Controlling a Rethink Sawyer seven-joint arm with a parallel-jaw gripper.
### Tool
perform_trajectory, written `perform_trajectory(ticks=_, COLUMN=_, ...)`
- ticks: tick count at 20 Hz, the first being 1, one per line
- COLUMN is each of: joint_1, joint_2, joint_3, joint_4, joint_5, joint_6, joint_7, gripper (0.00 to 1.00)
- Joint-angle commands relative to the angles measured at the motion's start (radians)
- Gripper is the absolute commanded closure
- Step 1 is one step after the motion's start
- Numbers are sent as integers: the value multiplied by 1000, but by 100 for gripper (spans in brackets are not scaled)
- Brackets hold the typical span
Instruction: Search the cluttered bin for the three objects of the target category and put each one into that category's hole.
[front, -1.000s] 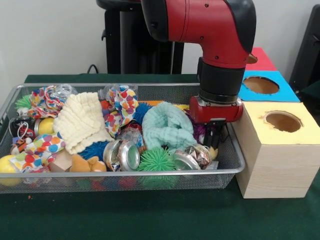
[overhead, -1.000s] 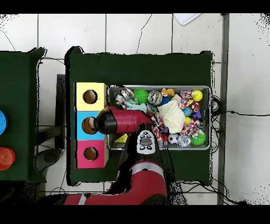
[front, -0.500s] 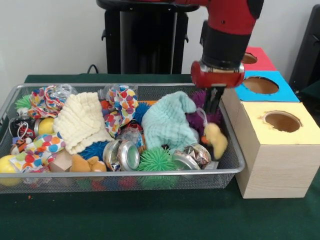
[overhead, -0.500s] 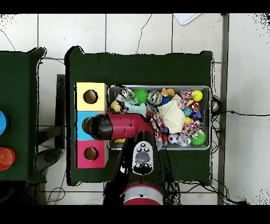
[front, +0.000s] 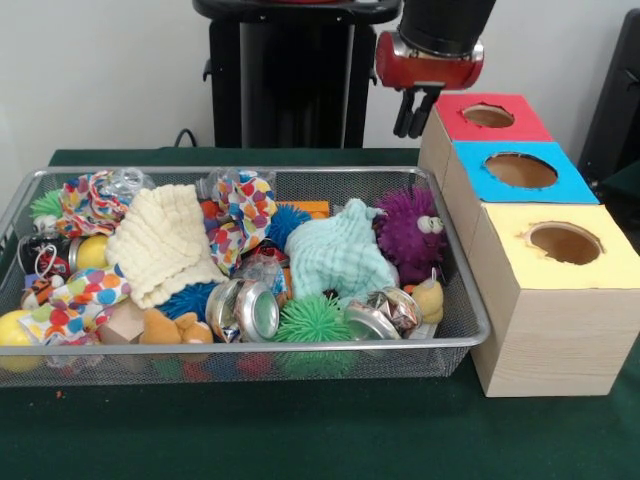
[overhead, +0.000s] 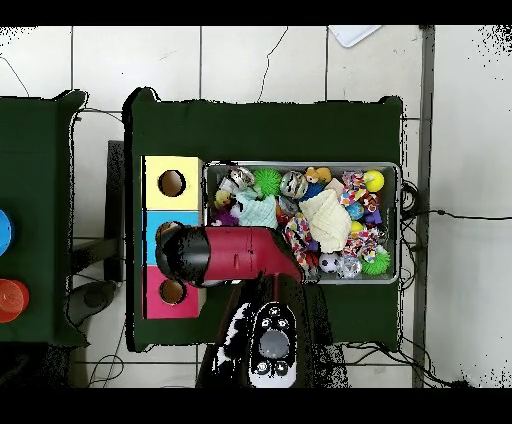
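Observation:
My gripper (front: 412, 115) hangs high above the bin's far right corner, just left of the red-surround hole (front: 489, 116). Its fingers are close together and hold nothing. The yellow duckling (front: 428, 298) lies in the wire mesh bin (front: 250, 348) at its near right corner, also seen from overhead (overhead: 221, 198). The orange-brown bear (front: 175, 327) lies against the front rim, and shows in the overhead view (overhead: 318, 175). A small orange, black-striped toy (front: 40, 288), likely the tiger, is half buried at the left end. In the overhead view the arm (overhead: 225, 254) hides the gripper.
A purple hedgehog toy (front: 412, 232) sits beside a mint cloth (front: 335, 255). A cream cloth (front: 165, 240), a green spiky ball (front: 313, 320), shiny tins and patterned fabric fill the bin. The blue hole (front: 520, 170) and yellow hole (front: 566, 243) lie nearer the camera than the red one.
My gripper rose out of the bin and moved back toward the red hole. The duckling, lifted half a second ago, has dropped back into the bin's near right corner. The purple hedgehog is now uncovered.

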Motion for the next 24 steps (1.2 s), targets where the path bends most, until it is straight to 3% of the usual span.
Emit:
perform_trajectory(ticks=1, joint_1=-20, joint_2=-56, joint_3=63, joint_4=114, joint_5=20, joint_6=77, joint_7=77, gripper=100)
perform_trajectory(ticks=8, joint_1=-32, joint_2=-60, joint_3=90, joint_4=157, joint_5=40, joint_6=24, joint_7=83, gripper=100)
perform_trajectory(ticks=9, joint_1=-47, joint_2=-61, joint_3=109, joint_4=168, joint_5=51, joint_6=-17, joint_7=74, gripper=100)
perform_trajectory(ticks=11, joint_1=-107, joint_2=-20, joint_3=188, joint_4=187, joint_5=69, joint_6=-241, joint_7=60, gripper=100)
perform_trajectory(ticks=13, joint_1=-133, joint_2=33, joint_3=221, joint_4=154, joint_5=45, joint_6=-370, joint_7=71, gripper=100)
perform_trajectory(ticks=19, joint_1=-105, joint_2=71, joint_3=205, joint_4=42, joint_5=27, joint_6=-315, joint_7=100, gripper=100)
perform_trajectory(ticks=20, joint_1=-102, joint_2=71, joint_3=204, joint_4=39, joint_5=26, joint_6=-310, joint_7=95, gripper=0)
perform_trajectory(ticks=24, joint_1=-105, joint_2=77, joint_3=209, joint_4=31, joint_5=21, joint_6=-350, joint_7=95, gripper=0)
